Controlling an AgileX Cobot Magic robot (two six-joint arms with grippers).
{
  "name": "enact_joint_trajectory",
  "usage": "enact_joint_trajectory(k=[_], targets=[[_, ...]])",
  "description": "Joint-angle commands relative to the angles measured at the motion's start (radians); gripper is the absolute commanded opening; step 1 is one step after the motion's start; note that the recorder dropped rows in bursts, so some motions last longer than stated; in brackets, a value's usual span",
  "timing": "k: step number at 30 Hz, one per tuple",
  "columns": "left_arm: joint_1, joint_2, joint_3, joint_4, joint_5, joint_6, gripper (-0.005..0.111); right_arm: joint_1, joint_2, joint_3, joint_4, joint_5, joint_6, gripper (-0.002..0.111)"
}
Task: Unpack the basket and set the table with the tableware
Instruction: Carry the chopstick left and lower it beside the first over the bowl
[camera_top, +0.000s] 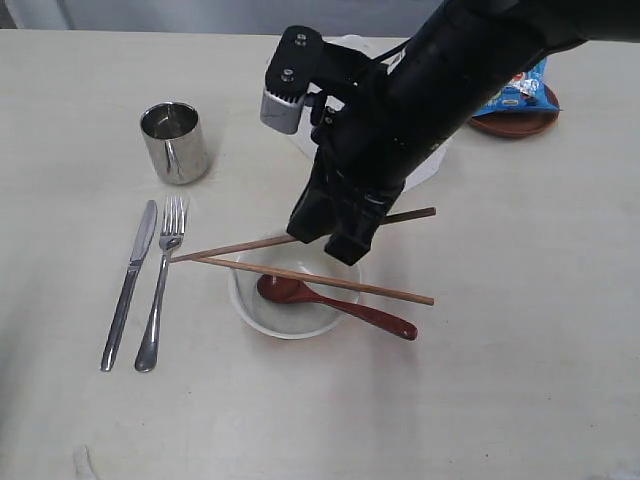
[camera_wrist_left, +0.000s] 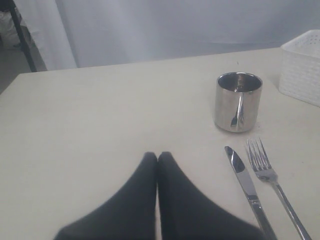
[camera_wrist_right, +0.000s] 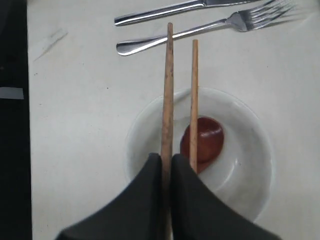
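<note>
Found the right gripper (camera_wrist_right: 166, 159) above the bowl (camera_wrist_right: 250, 150), fingers pressed together on one chopstick (camera_wrist_right: 168, 85) — pinched partway along its length, not at the end. Traced the held stick's long axis straight out from the jaws, across the bowl toward the fork (camera_wrist_right: 210, 27). Tip overlapping the fork's handle in the wrist view; contact impossible to confirm. Noted the second chopstick (camera_wrist_right: 194, 80) just beside the first on the spoon side, free, lying across the bowl rim and over the red-brown spoon (camera_wrist_right: 202, 137). In the exterior view, saw the pair meeting near the fork and spreading apart toward the other ends — not parallel. Judging the coming move to hinge on that: turning the held stick to lie alongside its mate, with the fork handle right at the tip as the thing to clear.

Found the left gripper (camera_wrist_left: 157, 157) over bare table (camera_wrist_left: 90, 115), fingers shut flat together, holding nothing. Near the knife (camera_wrist_left: 245, 182) and the steel cup (camera_wrist_left: 238, 102), well apart from the chopsticks. Rated the right arm plainly nearer.

Located the basket (camera_wrist_left: 302, 65) beyond the cup, mostly hidden behind the right arm in the exterior view. Spotted a blue snack bag (camera_top: 520, 92) on the small brown plate (camera_top: 512, 126) at the far right of that view. Tried the bag's print: too small to read. No other labels or writing found.
</note>
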Motion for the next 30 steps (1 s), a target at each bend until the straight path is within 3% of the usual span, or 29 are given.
enact_joint_trajectory(k=[1, 10, 15, 19, 22, 30], targets=[[-0.005, -0.002, 0.002, -0.001, -0.001, -0.002, 0.000, 0.000, -0.012, -0.001, 0.056, 0.023, -0.048, 0.000], [-0.005, -0.002, 0.002, 0.003, -0.001, -0.002, 0.000, -0.054, -0.057, 0.085, 0.120, -0.030, -0.128, 0.000], [-0.005, -0.002, 0.002, 0.003, -0.001, -0.002, 0.000, -0.159, -0.072, 0.191, 0.331, -0.080, -0.353, 0.000], [-0.005, -0.002, 0.002, 0.003, -0.001, -0.002, 0.000, -0.183, -0.068, 0.251, 0.419, -0.130, -0.508, 0.000], [-0.005, -0.002, 0.002, 0.003, -0.001, -0.002, 0.000, -0.189, -0.054, 0.267, 0.420, -0.197, -0.527, 0.000], [-0.005, -0.002, 0.002, 0.003, -0.001, -0.002, 0.000, -0.215, 0.060, 0.267, 0.465, -0.161, -0.590, 0.000]])
